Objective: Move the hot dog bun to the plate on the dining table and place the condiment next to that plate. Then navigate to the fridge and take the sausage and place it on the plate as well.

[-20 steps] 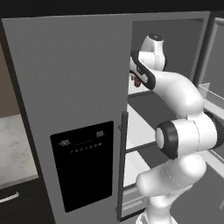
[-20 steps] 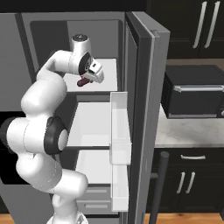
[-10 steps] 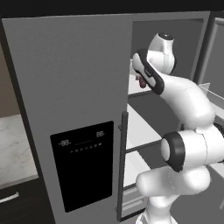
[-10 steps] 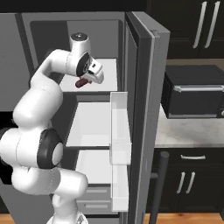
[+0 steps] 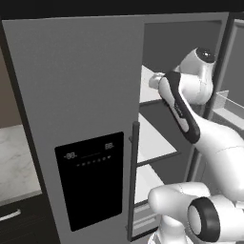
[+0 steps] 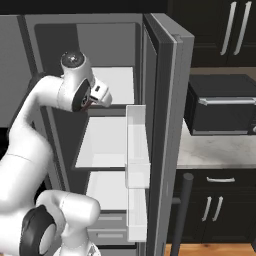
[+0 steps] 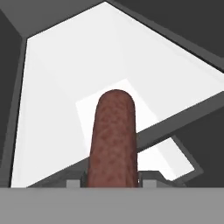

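Gripper [image 7: 113, 183] jaws are clamped on the lower end of the sausage [image 7: 113, 135], which points toward twelve o'clock over the fridge [image 6: 165, 75] shelves [image 7: 57, 87]; light, firm and likely greasy-slick, it seems safer gripped mid-length than by this end.
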